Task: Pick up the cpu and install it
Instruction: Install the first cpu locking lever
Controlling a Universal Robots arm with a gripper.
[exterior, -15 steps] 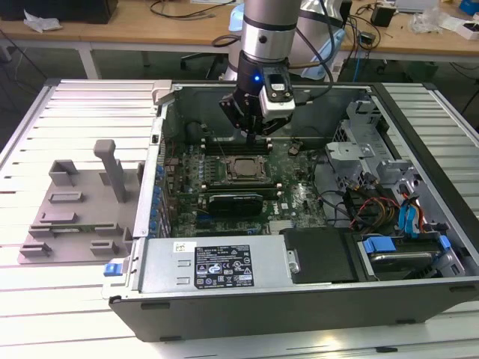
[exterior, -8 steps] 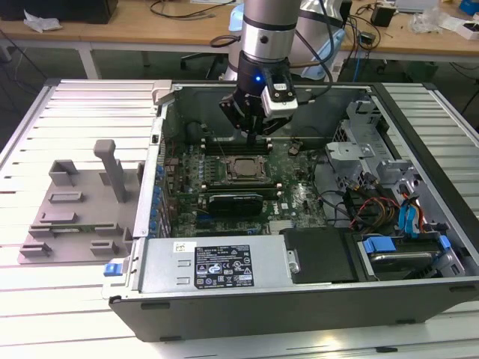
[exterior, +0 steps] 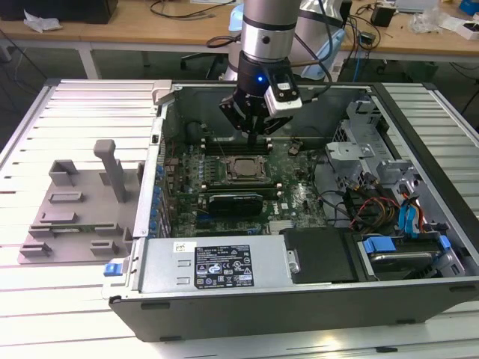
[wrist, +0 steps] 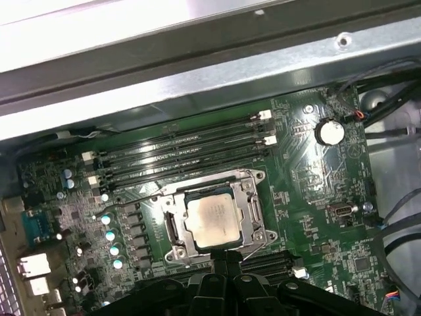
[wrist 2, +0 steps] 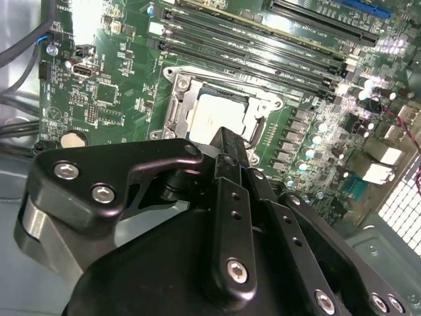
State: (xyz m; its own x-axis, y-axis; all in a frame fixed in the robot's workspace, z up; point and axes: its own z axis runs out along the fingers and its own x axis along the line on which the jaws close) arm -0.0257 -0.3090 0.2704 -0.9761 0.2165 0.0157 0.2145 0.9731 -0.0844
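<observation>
The cpu [exterior: 241, 169] lies flat in the motherboard socket inside the open computer case [exterior: 299, 303], its silvery top facing up. Both wrist views show the cpu [wrist 2: 220, 115] [wrist: 212, 220] seated within the metal socket frame [wrist: 253, 210]. My gripper [exterior: 253, 134] hangs a short way above the board, just behind the socket in the exterior view. Its black fingers [wrist 2: 230, 197] meet at the tips, so the gripper [wrist 2: 230, 139] [wrist: 223, 258] is shut with nothing held. The tips are apart from the cpu, near the socket's edge.
A grey tray [exterior: 82, 202] with upright blocks sits on the slatted table at the exterior view's left. Memory slots [wrist: 184, 155] run beside the socket. A black card [exterior: 236, 202], the power supply [exterior: 217, 262] and a drive bay with cables [exterior: 397, 217] crowd the case.
</observation>
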